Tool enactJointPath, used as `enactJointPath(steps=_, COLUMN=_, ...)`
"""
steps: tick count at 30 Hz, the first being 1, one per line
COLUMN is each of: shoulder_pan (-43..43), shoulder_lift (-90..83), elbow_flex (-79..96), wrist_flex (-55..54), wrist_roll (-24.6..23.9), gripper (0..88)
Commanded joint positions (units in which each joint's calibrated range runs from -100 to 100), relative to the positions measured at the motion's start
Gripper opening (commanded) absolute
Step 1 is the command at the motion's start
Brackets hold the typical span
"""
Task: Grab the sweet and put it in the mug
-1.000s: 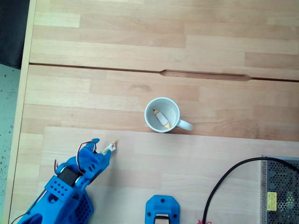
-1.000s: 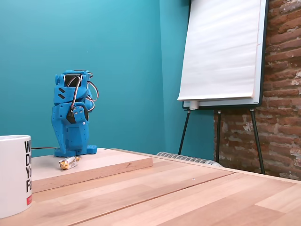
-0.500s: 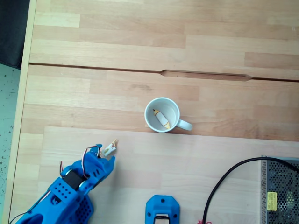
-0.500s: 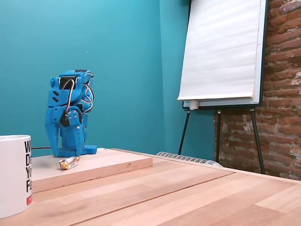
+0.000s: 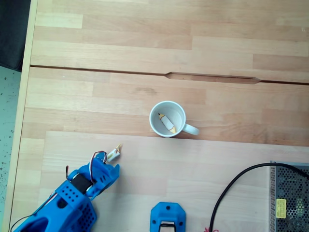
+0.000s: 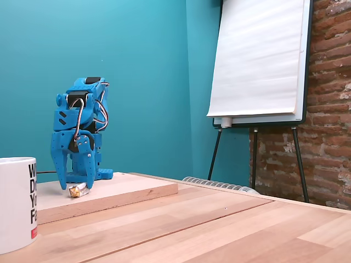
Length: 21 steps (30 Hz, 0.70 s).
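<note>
With spread jaws, the blue gripper (image 6: pixel 74 186) is seen straddling the sweet (image 6: pixel 77 190) at lower left, nothing held; the candy could be nudged aside, far from the mug (image 5: pixel 167 119).

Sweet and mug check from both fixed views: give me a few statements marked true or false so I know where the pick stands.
1. The sweet lies on the raised wooden board, outside the mug. True.
2. The gripper is carrying the sweet above the mug. False: the sweet rests on the board, and the gripper is low beside it, well away from the mug.
3. The mug already holds a slim white sweet with a yellow tip. True.
4. The mug is tipped on its side. False: it stands upright, rim up.
5. The mug stands on the raised board. False: it stands on the table just beyond the board's edge.
</note>
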Motion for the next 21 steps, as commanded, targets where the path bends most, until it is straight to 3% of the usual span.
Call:
enactJointPath(steps=1, shoulder_pan=0.20, shoulder_lift=2.40, elbow_flex=-0.60, wrist_flex=-3.98, wrist_roll=0.05, gripper=22.8)
enactJointPath(steps=15, shoulder_pan=-0.16, shoulder_lift=4.13, elbow_flex=2.35, wrist_flex=-5.59, wrist_roll=0.34, gripper=22.1)
enactJointPath(steps=21, shoulder_pan=-0.16, shoulder_lift=3.87, elbow_flex=2.53, wrist_flex=-5.59, wrist_roll=0.15, gripper=8.8)
